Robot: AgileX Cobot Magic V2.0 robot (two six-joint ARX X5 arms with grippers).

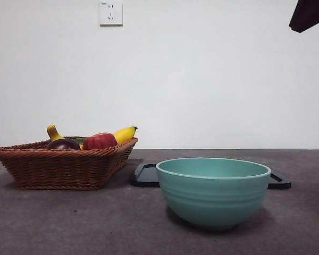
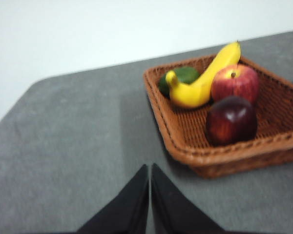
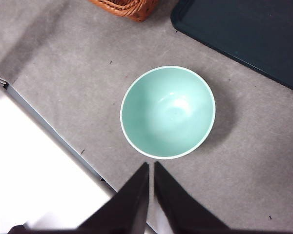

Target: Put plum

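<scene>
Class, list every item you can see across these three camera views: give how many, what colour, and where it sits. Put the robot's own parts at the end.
plum: one, dark purple-maroon, in the basket, near the front rim
apple: one, red, in the basket behind the plum
banana: one, yellow, in the basket
green fruit: one, partly hidden behind the banana
basket: one, brown wicker, on the table
bowl: one, pale green, empty, on the table
tray: one, black, behind the bowl
wall socket: one, white, on the wall
left tool: black, shut, beside the basket
right tool: black, shut, above the bowl

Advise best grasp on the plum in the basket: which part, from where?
Take the plum across its widest middle, coming from above: it is round and smooth, the wicker basket wall blocks low side approaches, and the red apple sits close behind. Left gripper looks nearest.
</scene>
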